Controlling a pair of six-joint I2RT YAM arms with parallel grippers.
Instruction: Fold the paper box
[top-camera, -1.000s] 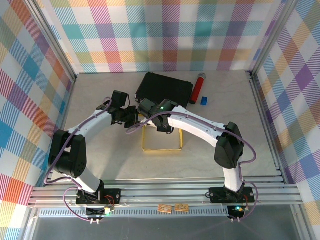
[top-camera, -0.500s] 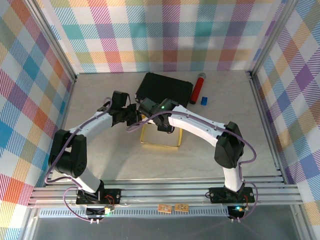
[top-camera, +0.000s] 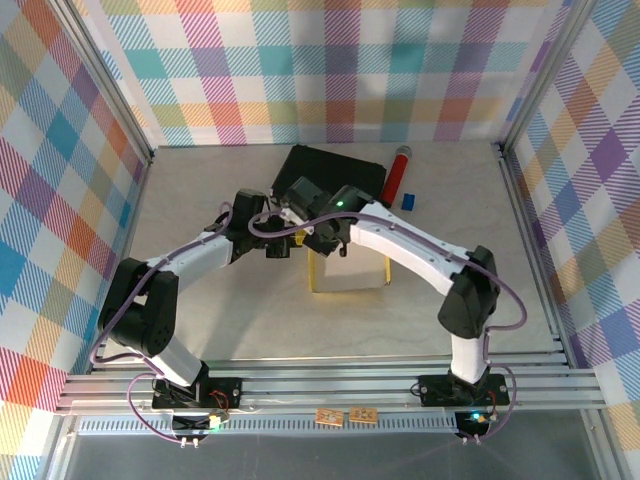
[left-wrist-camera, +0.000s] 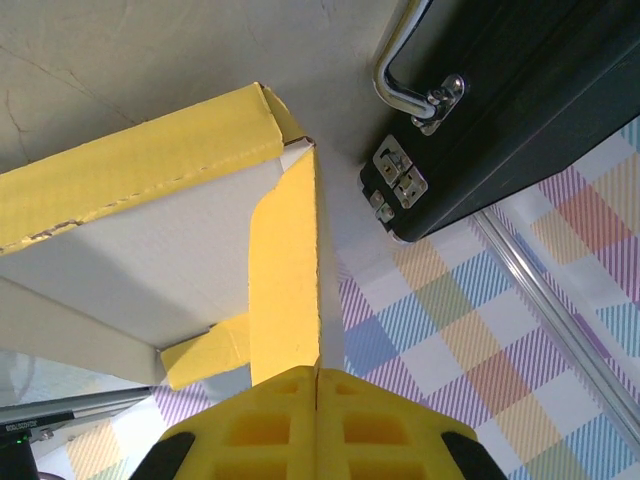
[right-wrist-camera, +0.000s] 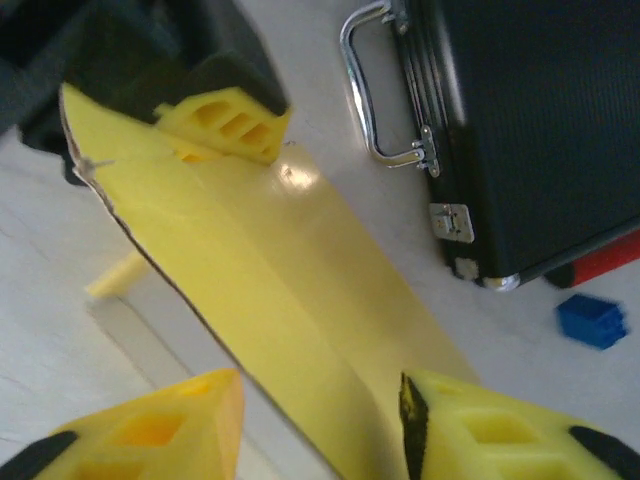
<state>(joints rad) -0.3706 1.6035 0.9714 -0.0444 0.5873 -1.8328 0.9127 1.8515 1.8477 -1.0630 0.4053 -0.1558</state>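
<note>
The paper box (left-wrist-camera: 150, 250) is being gripped by its yellow flap in the clenched left gripper (left-wrist-camera: 318, 385), with a black case (left-wrist-camera: 520, 100) just beyond. The right wrist view is showing the right gripper (right-wrist-camera: 320, 385) spread, the flap lying loose between its fingers (right-wrist-camera: 150, 430). Overhead, bare table (top-camera: 230, 320) is being shown nearer than both grippers.

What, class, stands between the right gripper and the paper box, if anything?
Nothing visible does. The right gripper has its jaws apart astride the yellow panel of the paper box; the black case lies off to one side.

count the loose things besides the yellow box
3: black case at the far middle, red cylinder beside its right edge, blue block just right of that; arms may hide others.
</note>
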